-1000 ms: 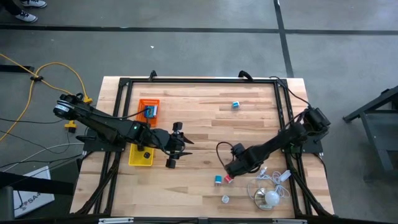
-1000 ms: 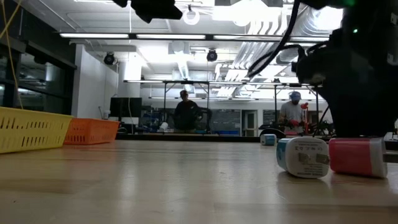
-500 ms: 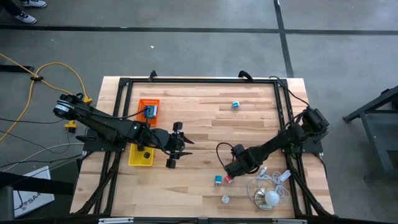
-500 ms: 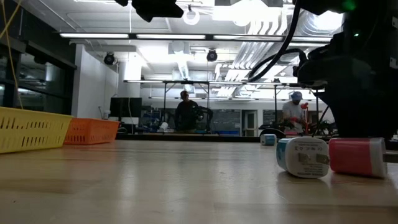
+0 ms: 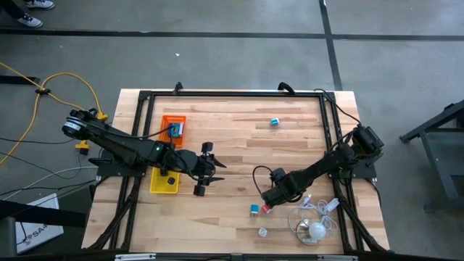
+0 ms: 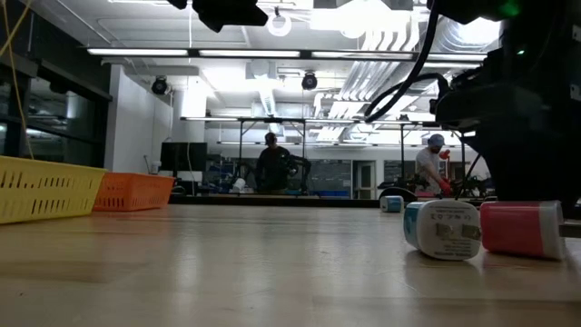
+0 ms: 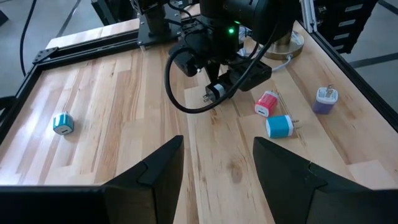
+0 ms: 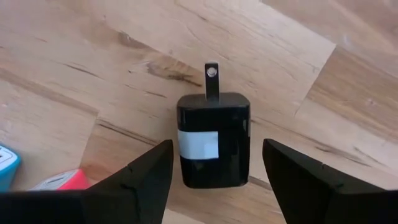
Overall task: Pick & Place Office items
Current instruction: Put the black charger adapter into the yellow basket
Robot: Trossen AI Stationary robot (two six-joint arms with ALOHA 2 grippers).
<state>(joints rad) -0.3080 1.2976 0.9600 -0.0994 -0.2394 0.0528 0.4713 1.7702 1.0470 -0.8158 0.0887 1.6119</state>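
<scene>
Right wrist view: we see the right gripper (image 8: 211, 180) hanging over a black charger plug (image 8: 214, 140) lying flat on the wood table (image 8: 323, 56), jaws apart on either side of it, not touching. One metal prong (image 8: 212, 79) points forward, away from the wrist; the plug's long axis runs the same way, parallel to the fingers. A white label band crosses the body.

High view puts the right gripper (image 5: 274, 194) right of table centre, just above a blue plug (image 5: 254, 209) and a pink plug (image 5: 267, 209). The left gripper (image 5: 204, 168) hovers mid-table beside the yellow tray (image 5: 164, 183), jaws apart, nothing between them.

Risks, as we judge them:
- Plug sits slightly off-centre between the fingers, closer to one. On closing, that finger could hit first and skid or rotate it on the smooth wood.
- Pink plug (image 8: 59, 182) and blue one (image 8: 6, 163) sit just beside one finger. A descent may clip the pink one and shove it.
- Glossy shell with rounded corners: a high or shallow pinch could squirt it out.
- The arm's own cable loop (image 7: 180, 81) hangs near the work spot and could snag.

Other items: a teal plug (image 5: 275, 122) at the far side, a pale one (image 5: 262, 232) near the front, and the white cable bundle (image 5: 313, 225).
</scene>
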